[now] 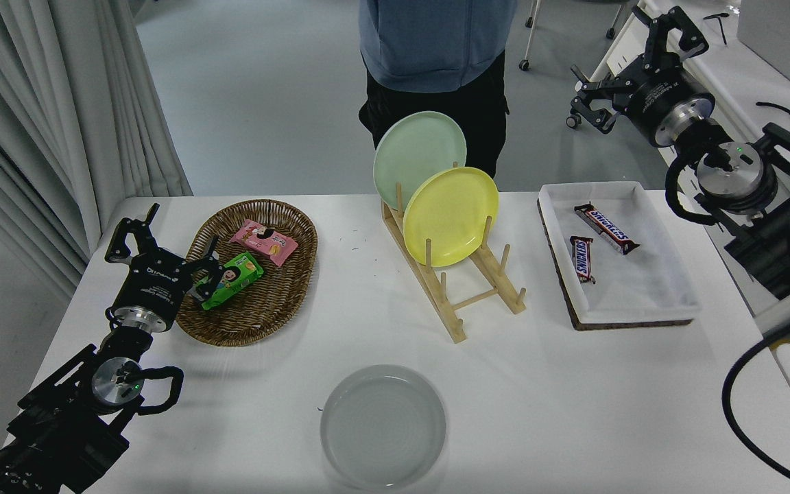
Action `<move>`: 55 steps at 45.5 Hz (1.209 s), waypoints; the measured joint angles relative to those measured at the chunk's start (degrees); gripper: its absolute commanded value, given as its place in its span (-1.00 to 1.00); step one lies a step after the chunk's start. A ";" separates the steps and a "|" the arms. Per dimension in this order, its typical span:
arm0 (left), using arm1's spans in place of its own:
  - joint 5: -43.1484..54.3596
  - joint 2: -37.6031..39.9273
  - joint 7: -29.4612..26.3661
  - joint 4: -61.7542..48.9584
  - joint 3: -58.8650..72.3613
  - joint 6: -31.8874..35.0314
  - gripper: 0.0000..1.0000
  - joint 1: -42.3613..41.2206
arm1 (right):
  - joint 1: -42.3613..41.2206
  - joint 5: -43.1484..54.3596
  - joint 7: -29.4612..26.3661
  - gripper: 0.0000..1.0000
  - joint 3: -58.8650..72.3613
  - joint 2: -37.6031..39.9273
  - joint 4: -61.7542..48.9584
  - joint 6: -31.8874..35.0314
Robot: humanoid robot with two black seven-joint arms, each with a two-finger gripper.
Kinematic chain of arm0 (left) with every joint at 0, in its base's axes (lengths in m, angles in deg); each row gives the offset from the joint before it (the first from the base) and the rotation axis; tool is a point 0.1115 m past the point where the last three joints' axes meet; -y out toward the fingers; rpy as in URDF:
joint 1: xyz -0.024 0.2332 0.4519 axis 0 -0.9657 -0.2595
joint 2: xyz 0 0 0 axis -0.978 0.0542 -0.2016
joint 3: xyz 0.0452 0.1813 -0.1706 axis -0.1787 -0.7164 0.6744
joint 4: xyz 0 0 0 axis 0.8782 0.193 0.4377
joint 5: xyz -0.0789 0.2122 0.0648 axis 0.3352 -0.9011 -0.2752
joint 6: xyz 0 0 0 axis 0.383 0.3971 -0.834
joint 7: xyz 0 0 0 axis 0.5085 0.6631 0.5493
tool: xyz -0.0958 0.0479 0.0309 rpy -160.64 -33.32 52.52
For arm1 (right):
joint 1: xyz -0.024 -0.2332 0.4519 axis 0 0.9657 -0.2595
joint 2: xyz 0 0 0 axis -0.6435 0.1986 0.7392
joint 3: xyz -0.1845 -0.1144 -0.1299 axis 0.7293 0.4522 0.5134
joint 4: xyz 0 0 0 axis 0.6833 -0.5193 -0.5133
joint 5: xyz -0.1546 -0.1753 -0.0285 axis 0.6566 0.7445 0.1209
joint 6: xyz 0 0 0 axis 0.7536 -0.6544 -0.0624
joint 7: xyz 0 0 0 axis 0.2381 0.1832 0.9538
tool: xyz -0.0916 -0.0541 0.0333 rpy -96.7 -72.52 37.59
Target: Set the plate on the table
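The light grey plate (pixel 382 426) lies flat on the white table (pixel 546 398) near its front edge, with nothing touching it. My right gripper (pixel 631 58) is open and empty, raised high at the upper right beyond the table's far right corner, far from the plate. My left gripper (pixel 158 241) is parked at the lower left beside the wicker basket, open and empty.
A wooden rack (pixel 460 288) holds a pale green plate (pixel 419 154) and a yellow plate (pixel 451 215). A wicker basket (pixel 285 309) holds snack packets. A white tray (pixel 642 295) holds two chocolate bars. A person (pixel 436 55) stands at the far side. A white desk (pixel 745 82) stands at the right.
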 measured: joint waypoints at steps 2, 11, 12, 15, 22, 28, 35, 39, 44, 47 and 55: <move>0.02 0.00 0.00 0.00 0.00 0.00 1.00 0.00 | 0.93 0.71 0.08 0.98 -0.10 0.63 -0.07 0.19; 0.01 0.00 0.00 -0.01 0.00 0.00 1.00 0.00 | 7.67 4.54 2.14 0.98 -3.55 3.39 3.31 0.71; 0.01 0.00 0.00 -0.01 0.00 0.00 1.00 0.00 | 8.57 5.32 2.38 0.98 -4.46 3.57 3.72 0.77; 0.01 0.00 0.00 0.00 0.00 0.00 1.00 0.00 | 12.15 8.37 2.97 0.98 -7.68 3.88 4.68 0.81; -0.02 0.00 0.00 0.00 0.00 0.00 1.00 0.00 | 19.98 17.56 6.38 0.98 -17.89 2.67 6.32 0.93; -0.02 0.00 0.00 0.00 0.00 0.00 1.00 0.00 | 25.42 24.57 8.31 0.98 -24.62 0.97 7.27 1.10; 0.02 0.00 0.00 -0.01 0.00 0.00 1.00 0.00 | 30.18 29.06 10.24 0.98 -30.31 -2.04 8.06 1.31; 0.03 0.00 0.00 -0.02 0.00 0.00 1.00 0.00 | 32.21 30.56 11.34 0.98 -32.80 -3.59 8.36 1.41; 0.02 0.00 0.00 -0.02 0.00 0.00 1.00 0.00 | 33.99 31.77 12.57 0.98 -35.02 -5.12 8.46 1.44; 0.02 0.00 0.00 -0.02 0.00 0.00 1.00 0.00 | 34.70 32.26 13.15 0.98 -35.81 -5.81 8.41 1.44; 0.02 0.00 0.00 -0.02 0.00 0.00 1.00 0.00 | 35.34 33.79 13.76 0.98 -35.57 -6.76 7.70 1.13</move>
